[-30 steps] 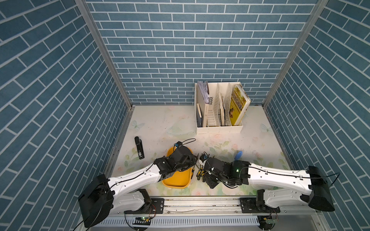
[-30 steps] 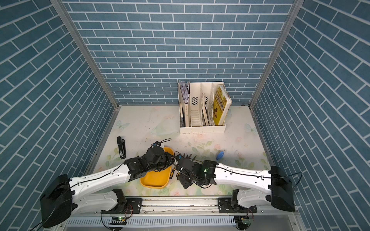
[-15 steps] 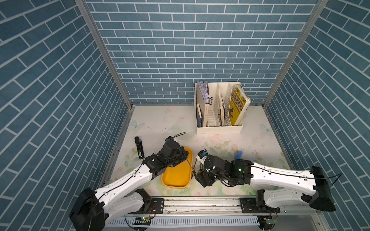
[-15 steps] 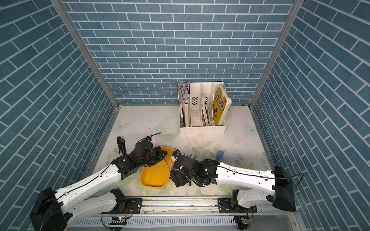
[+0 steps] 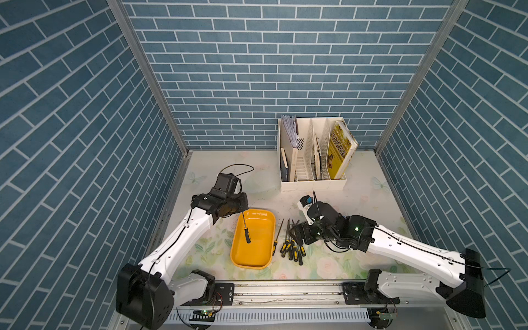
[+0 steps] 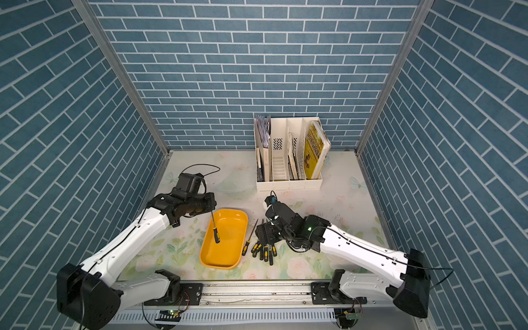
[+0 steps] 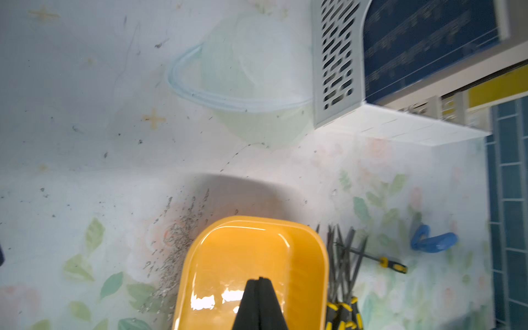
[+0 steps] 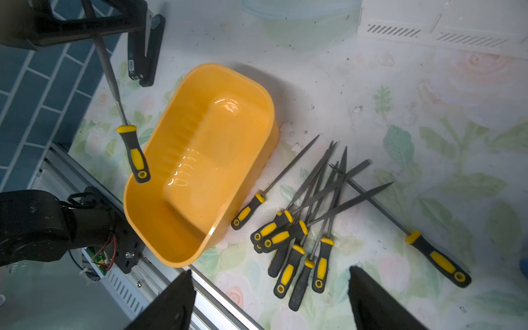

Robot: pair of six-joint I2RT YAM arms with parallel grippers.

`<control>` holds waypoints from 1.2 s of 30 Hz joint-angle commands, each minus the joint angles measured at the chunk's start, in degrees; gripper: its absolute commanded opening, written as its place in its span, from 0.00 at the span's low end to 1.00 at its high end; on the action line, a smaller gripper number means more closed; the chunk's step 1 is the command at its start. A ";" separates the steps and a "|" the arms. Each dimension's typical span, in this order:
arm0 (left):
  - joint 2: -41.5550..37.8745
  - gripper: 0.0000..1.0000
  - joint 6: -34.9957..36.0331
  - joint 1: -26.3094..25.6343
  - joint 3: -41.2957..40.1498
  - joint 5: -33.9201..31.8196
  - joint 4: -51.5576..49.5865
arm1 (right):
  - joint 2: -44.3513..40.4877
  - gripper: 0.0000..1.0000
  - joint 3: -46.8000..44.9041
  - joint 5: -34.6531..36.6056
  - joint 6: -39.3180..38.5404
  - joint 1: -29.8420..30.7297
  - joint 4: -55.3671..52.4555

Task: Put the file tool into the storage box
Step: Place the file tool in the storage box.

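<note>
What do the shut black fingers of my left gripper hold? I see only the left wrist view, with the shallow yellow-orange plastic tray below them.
Observer: The left gripper pinches the grey metal blade of a file with a black-and-yellow handle, and the file hangs handle-down.
Operator: Is the handle above the tray?
Observer: Yes, in both top views it hangs over the inside of the yellow-orange tray.
Operator: Where is the right gripper?
Observer: The right gripper is open over the heap of files lying on the table beside the tray.
</note>
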 commanded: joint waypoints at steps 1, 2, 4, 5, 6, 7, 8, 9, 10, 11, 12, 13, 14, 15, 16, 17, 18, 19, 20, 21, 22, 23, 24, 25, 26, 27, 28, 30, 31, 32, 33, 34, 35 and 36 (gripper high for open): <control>2.28 0.00 4.73 -0.55 -1.80 -4.15 -3.15 | 1.23 0.87 -1.68 1.49 -2.15 -2.06 -3.38; 2.82 0.00 4.44 -0.83 -2.82 -4.67 -1.97 | 1.63 0.86 -2.29 1.93 -2.47 -2.74 -3.70; 4.23 0.00 4.22 -1.41 -4.13 -5.25 -0.42 | 2.39 0.87 -2.95 2.07 -3.26 -3.91 -3.98; 5.29 0.00 4.13 -2.05 -4.28 -6.06 0.01 | 2.91 0.86 -3.15 2.24 -3.71 -4.30 -3.93; 6.23 0.00 4.02 -2.87 -4.36 -7.03 0.43 | 3.55 0.87 -3.30 2.51 -4.19 -4.65 -4.03; 6.92 0.00 4.05 -3.53 -4.37 -7.55 0.79 | 4.16 0.87 -3.35 2.60 -4.53 -5.09 -4.12; 7.91 0.00 4.00 -4.14 -4.28 -8.05 1.14 | 4.89 0.87 -3.41 2.59 -4.89 -5.43 -4.21; 8.91 0.00 4.00 -4.64 -4.15 -8.61 1.43 | 5.65 0.87 -3.45 2.61 -5.25 -5.78 -4.03; 9.73 0.00 4.11 -5.07 -4.04 -9.24 1.46 | 6.29 0.87 -3.59 2.62 -5.45 -5.89 -3.93; 10.71 0.00 4.30 -5.41 -4.02 -9.86 1.50 | 7.01 0.87 -3.70 2.42 -5.68 -6.01 -3.78; 11.60 0.00 4.39 -5.74 -4.23 -10.13 1.76 | 7.71 0.87 -3.97 2.06 -5.87 -6.07 -3.56; 12.26 0.00 4.47 -5.97 -4.49 -10.46 1.96 | 8.30 0.86 -4.29 1.88 -5.80 -6.02 -3.37; 12.72 0.00 4.49 -6.16 -4.80 -10.75 2.12 | 8.86 0.87 -4.76 1.74 -5.76 -6.02 -3.09; 13.05 0.00 4.52 -6.42 -5.19 -10.84 2.40 | 9.19 0.86 -5.40 1.32 -5.62 -6.04 -2.58; 13.22 0.00 4.31 -6.51 -5.55 -10.81 2.70 | 9.45 0.86 -6.00 0.77 -5.51 -6.09 -1.93; 13.39 0.00 4.18 -6.78 -5.84 -10.76 2.95 | 9.65 0.85 -6.66 0.10 -5.34 -6.06 -1.18; 13.64 0.03 4.02 -7.04 -6.08 -10.76 3.12 | 9.74 0.85 -7.34 -0.30 -5.23 -6.10 -0.46; 13.86 0.08 3.96 -7.30 -6.21 -10.77 3.22 | 9.83 0.84 -7.86 -0.44 -5.08 -6.11 -0.08; 14.20 0.12 3.90 -7.63 -6.30 -10.83 3.22 | 10.07 0.85 -8.37 -0.35 -5.12 -6.15 0.20; 14.59 0.14 3.81 -7.84 -6.44 -10.97 3.22 | 10.39 0.85 -8.56 -0.04 -5.26 -6.24 0.08; 14.86 0.17 3.68 -7.99 -6.69 -10.95 3.28 | 10.76 0.85 -8.62 0.50 -5.31 -6.38 -0.26; 15.04 0.22 3.61 -8.10 -6.98 -11.00 3.39 | 11.33 0.84 -8.50 1.29 -5.40 -6.78 -1.00; 15.28 0.25 3.56 -8.35 -7.26 -10.93 3.55 | 11.72 0.85 -8.16 2.29 -5.46 -7.20 -1.69; 15.32 0.26 3.34 -8.57 -7.48 -11.02 3.65 | 12.05 0.85 -7.89 3.07 -5.65 -7.69 -2.21; 15.22 0.29 3.18 -8.71 -7.62 -11.11 3.74 | 12.28 0.85 -7.52 3.84 -5.89 -8.30 -2.67; 15.03 0.30 2.92 -8.82 -7.71 -11.24 3.75 | 12.59 0.85 -6.92 4.57 -6.21 -8.96 -3.09; 14.72 0.32 2.86 -8.89 -7.76 -11.20 3.75 | 12.88 0.85 -6.49 5.06 -6.58 -9.59 -3.35; 13.84 0.35 2.36 -8.98 -7.50 -11.04 3.59 | 13.59 0.85 -5.39 5.30 -7.45 -11.46 -2.96; 13.38 0.36 2.26 -8.98 -7.30 -10.90 3.42 | 14.06 0.85 -5.04 5.16 -7.87 -12.55 -2.59; 12.80 0.39 2.15 -9.12 -6.96 -10.62 3.06 | 14.64 0.85 -4.63 4.44 -8.48 -14.02 -1.85; 12.12 0.41 1.91 -9.15 -6.48 -10.33 2.75 | 15.20 0.85 -4.50 3.83 -9.05 -15.64 -0.85; 11.53 0.41 1.82 -9.25 -6.03 -10.11 2.40 | 15.72 0.85 -4.43 3.29 -9.53 -17.05 0.10; 10.75 0.42 1.55 -9.33 -5.44 -9.86 1.90 | 16.43 0.85 -4.19 2.22 -10.14 -18.81 1.05; 9.95 0.44 1.39 -9.56 -4.77 -9.64 1.37 | 17.06 0.85 -3.77 1.28 -10.81 -19.95 1.95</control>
